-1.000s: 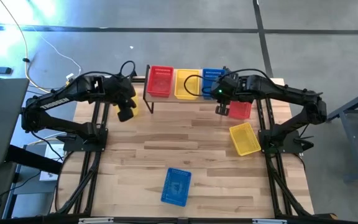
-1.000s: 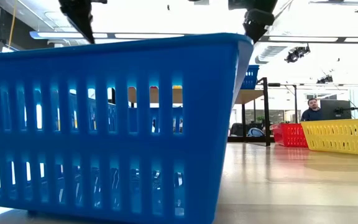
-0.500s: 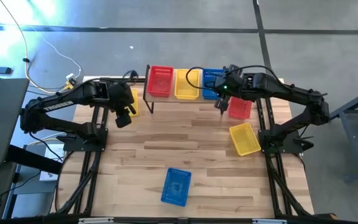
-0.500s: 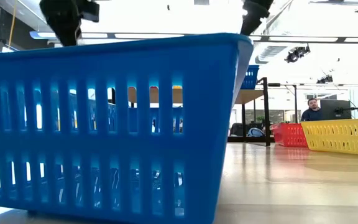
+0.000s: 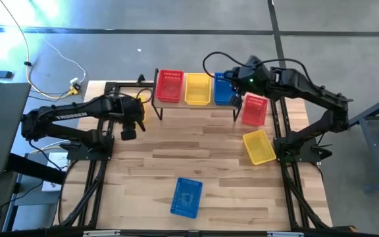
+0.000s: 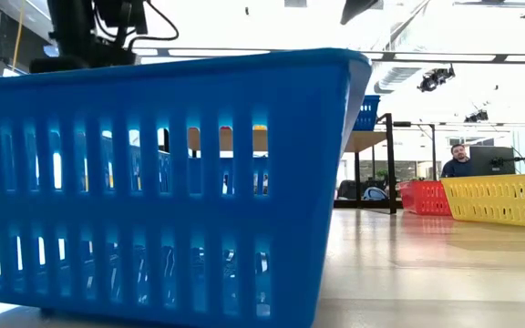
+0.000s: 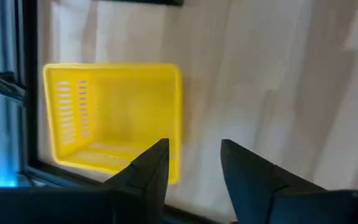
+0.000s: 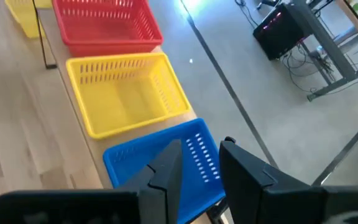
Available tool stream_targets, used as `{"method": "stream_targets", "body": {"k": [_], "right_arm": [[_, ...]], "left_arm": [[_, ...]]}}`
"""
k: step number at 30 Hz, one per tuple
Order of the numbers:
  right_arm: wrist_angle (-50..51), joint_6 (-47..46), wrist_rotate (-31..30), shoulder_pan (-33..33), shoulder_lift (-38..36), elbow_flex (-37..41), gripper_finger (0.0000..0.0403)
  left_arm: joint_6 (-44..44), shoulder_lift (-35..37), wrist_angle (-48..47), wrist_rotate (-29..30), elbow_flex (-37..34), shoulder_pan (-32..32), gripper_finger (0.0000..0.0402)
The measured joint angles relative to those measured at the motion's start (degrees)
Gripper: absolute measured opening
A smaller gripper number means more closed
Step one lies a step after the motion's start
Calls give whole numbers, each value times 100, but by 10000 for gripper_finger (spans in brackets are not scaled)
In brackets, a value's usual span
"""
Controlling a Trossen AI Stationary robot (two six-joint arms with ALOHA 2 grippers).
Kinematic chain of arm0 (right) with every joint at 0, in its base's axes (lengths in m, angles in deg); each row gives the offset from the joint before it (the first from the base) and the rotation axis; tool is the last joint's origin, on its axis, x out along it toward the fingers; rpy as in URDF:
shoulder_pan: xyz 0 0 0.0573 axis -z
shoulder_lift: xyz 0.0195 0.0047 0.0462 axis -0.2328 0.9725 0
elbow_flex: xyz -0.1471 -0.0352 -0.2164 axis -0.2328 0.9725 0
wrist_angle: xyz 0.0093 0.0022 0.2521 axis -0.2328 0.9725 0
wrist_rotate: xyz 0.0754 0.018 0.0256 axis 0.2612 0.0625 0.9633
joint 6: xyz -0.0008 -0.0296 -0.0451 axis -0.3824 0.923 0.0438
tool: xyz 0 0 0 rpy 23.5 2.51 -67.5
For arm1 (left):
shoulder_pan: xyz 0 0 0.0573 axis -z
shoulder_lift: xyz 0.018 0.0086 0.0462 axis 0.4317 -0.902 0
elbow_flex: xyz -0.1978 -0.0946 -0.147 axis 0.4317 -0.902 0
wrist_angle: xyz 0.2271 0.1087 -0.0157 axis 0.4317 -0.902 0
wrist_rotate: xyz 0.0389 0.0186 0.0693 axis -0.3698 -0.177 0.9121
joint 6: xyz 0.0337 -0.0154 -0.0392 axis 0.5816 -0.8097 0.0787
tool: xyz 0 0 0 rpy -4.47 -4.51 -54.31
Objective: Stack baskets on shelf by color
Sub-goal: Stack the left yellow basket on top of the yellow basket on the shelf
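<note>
Red (image 5: 170, 85), yellow (image 5: 197, 88) and blue (image 5: 224, 89) baskets sit side by side on the shelf (image 5: 162, 104), seen from above. Off the shelf's right end lies a red basket (image 5: 254, 109), a yellow one (image 5: 259, 146) nearer the front, a blue one (image 5: 187, 197) nearest the front.

Left wrist: left gripper (image 7: 191, 158) over a yellow basket (image 7: 114, 118) beside the shelf, fingers apart, empty.

Right wrist: right gripper (image 8: 199, 163) above the shelf's blue basket, fingers apart, empty.

A grey concrete floor (image 5: 176, 39), crossed by dark seams, is seen around the light wooden table (image 5: 196, 151). White cables (image 5: 51, 49) are trailed across it. Bright ceiling lights (image 6: 244, 27) are seen, and a seated person (image 6: 458, 162) far behind.
</note>
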Motion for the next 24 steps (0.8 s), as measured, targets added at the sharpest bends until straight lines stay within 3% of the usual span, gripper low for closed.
{"method": "stream_targets", "body": {"k": [9, 24], "right_arm": [[0, -7, 13, 0, 4, -68, 94], [-2, -11, 26, 0, 4, -68, 94]], "left_arm": [[981, 0, 622, 76, -613, 0, 122], [970, 0, 999, 425, -1544, 0, 106]]}}
